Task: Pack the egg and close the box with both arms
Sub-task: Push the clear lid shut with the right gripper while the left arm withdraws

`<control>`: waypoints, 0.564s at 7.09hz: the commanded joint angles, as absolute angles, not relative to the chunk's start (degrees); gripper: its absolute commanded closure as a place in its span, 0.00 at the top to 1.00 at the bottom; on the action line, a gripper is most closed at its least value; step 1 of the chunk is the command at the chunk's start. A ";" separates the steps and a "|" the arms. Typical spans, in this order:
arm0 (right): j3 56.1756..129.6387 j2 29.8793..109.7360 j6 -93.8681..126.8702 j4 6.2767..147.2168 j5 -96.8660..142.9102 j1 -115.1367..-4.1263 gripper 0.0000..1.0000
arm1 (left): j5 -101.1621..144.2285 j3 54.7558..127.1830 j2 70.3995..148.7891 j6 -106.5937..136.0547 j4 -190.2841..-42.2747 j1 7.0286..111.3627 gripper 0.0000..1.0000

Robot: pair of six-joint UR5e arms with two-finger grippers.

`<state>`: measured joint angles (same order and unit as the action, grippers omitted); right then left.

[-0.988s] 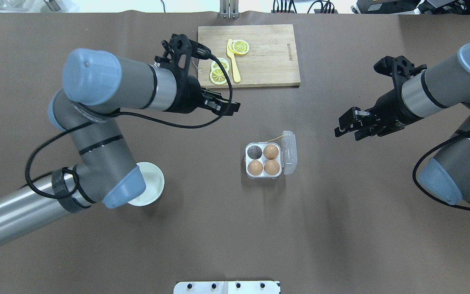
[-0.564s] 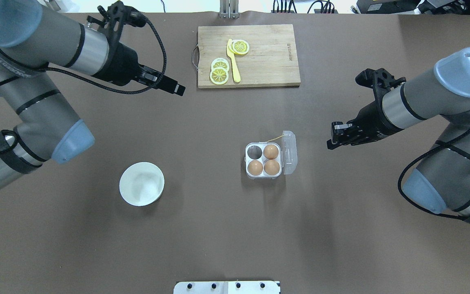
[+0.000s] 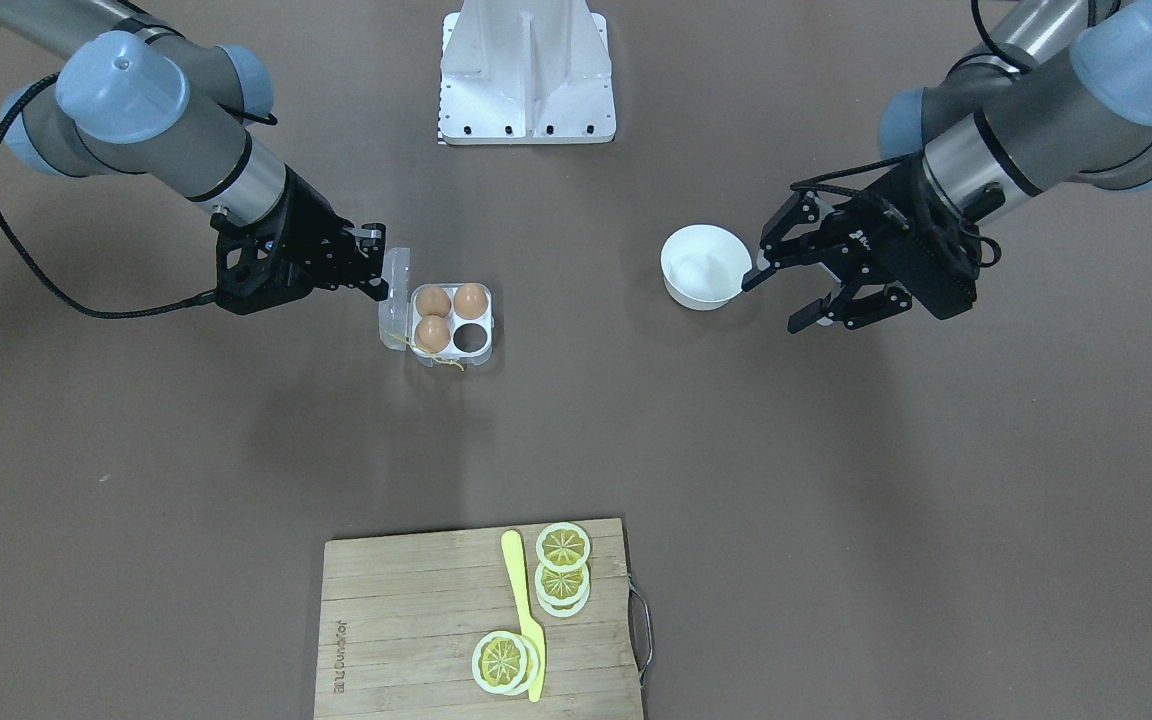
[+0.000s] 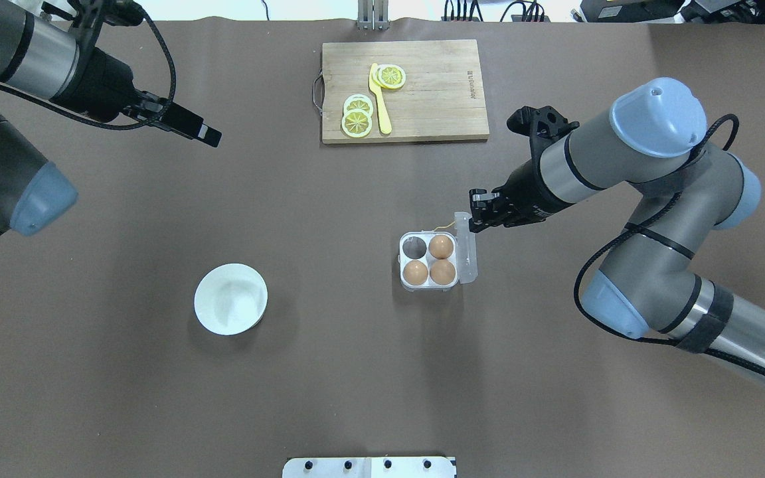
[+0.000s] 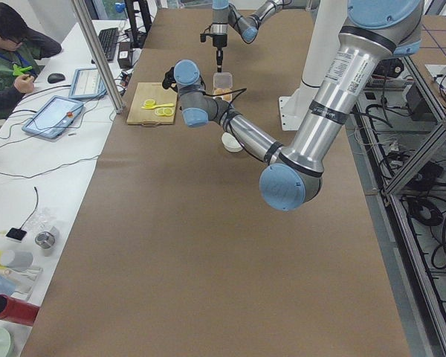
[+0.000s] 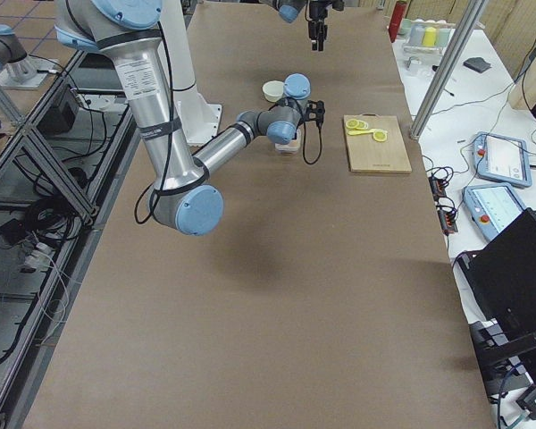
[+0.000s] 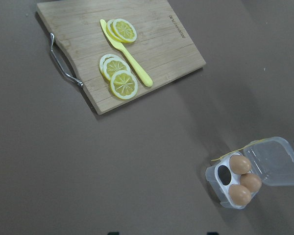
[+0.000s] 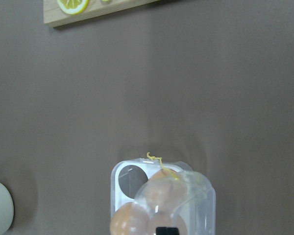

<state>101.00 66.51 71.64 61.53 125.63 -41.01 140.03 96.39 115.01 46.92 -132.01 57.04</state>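
**Clear lid (image 4: 467, 251) nudged toward closing**

The box (image 4: 404, 267) sat midway on the counter (image 4: 329, 372), three eggs (image 4: 441, 247) seated, one cell (image 4: 413, 247) bare. The right fingers (image 4: 479, 214), pinched narrow, pressed its raised lid from outside, likely to fold it over. The left fingers (image 3: 816, 312) hung wide, well apart.

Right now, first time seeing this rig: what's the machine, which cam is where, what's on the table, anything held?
Two jointed robot arms work at a brown table. Views: one from above behind the robot, one facing it (sides swap), two from the table's ends, one camera per wrist. On the table: a clear egg box with three eggs and one empty cell, a white bowl, a cutting board with lemon slices and a yellow knife. The right end effector, shut, is at the box's raised lid; the left end effector hangs open above the table. Neither holds anything.
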 commanded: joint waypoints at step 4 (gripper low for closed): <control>100.19 61.35 74.36 61.96 122.08 -38.84 0.00 | 140.36 96.33 114.70 46.85 -131.40 57.91 0.68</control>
<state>100.02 62.23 73.88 61.63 121.99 -38.50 140.23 96.33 114.70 46.85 -131.85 57.55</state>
